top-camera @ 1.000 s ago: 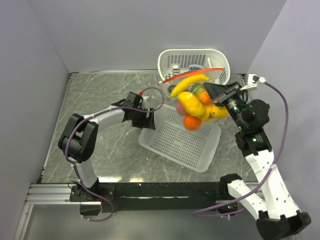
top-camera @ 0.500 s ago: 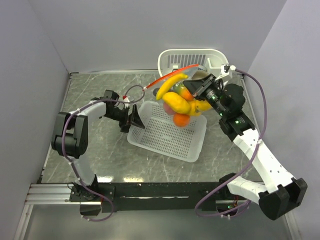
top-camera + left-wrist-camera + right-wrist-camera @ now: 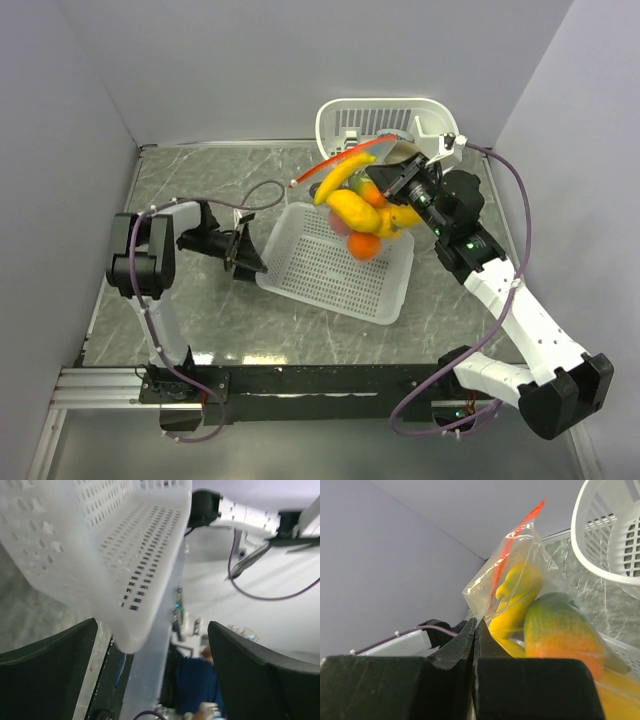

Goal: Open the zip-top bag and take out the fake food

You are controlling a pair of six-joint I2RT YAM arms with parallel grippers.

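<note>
The zip-top bag (image 3: 372, 200) hangs above the flat white basket (image 3: 330, 275), its red zipper strip (image 3: 330, 165) slanting up to the right. Inside it I see fake food: a yellow banana (image 3: 338, 180), a yellow-orange fruit (image 3: 352, 211) and an orange (image 3: 364, 246). My right gripper (image 3: 388, 182) is shut on the bag's edge. In the right wrist view the closed jaws (image 3: 476, 622) pinch the clear film of the bag (image 3: 485, 590), with the banana (image 3: 517, 592) and a green-orange fruit (image 3: 560, 630) behind. My left gripper (image 3: 247, 262) is open and empty just left of the basket; its fingers (image 3: 45, 672) spread wide.
A round white slatted basket (image 3: 345, 112) stands at the back against the wall, right behind the bag; its rim (image 3: 585, 545) shows in the right wrist view. Purple cables loop by both arms. Grey walls close in on the left, back and right.
My left gripper has opened wide and drawn a little left and up, still at the basket's left side. The right gripper has carried the bag a little left; the basket has slid left.
</note>
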